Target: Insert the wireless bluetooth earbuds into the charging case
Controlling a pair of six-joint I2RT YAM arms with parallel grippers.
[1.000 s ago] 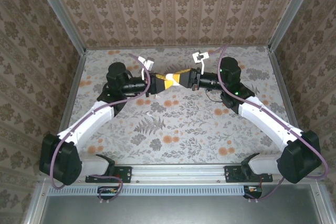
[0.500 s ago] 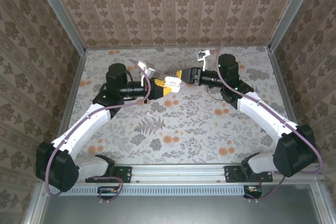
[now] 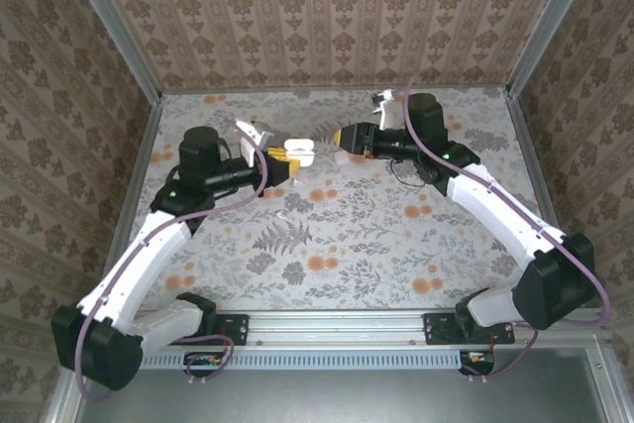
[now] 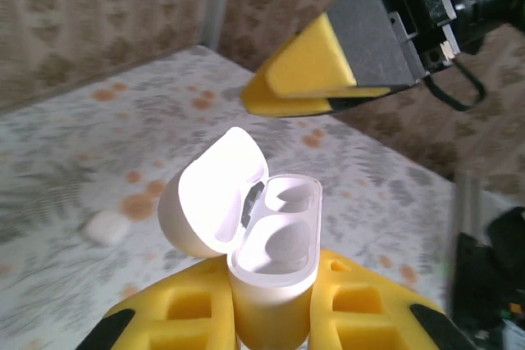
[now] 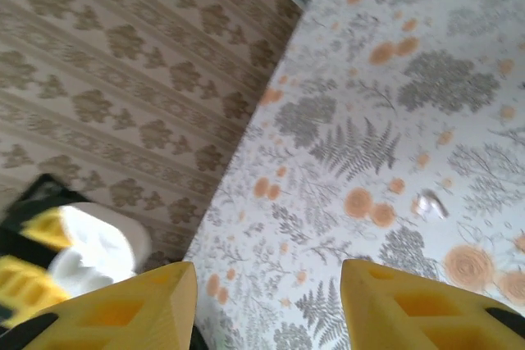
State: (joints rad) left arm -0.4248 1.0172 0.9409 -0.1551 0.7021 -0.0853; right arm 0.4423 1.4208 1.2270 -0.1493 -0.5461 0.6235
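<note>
Separating since a second ago: both grippers met over the charging case [image 3: 298, 152] at mid-table. Now the left gripper [image 3: 282, 161] has swung back to its own side with the case, and the right gripper [image 3: 346, 136] has backed off to the case's far side, apart from it. The right jaws were narrower before; now they stand spread, with table [image 5: 385, 120] showing between the yellow fingers [image 5: 123, 301].

The left gripper [image 4: 275, 305] is clamped on the case body, which stands upright. The lid [image 4: 215, 202] is hinged open and tipped back, and two wells face the camera.

One earbud [image 3: 284, 217] lies on the table below the case, toward the arm bases, in the same spot as before. The left wrist view has another pale thing left of the case [image 4: 107, 227] and not touching it, blurred, shape unclear.

A finger of the right gripper [image 4: 316, 71] hangs above and beyond the open case. Purple cable [image 3: 260, 177] loops along the left arm just beside the case.

The lower half of the case is hidden between the left pads [image 4: 189, 309]. In the right wrist view the case sits at the lower left, smeared, lid state unreadable there.
</note>
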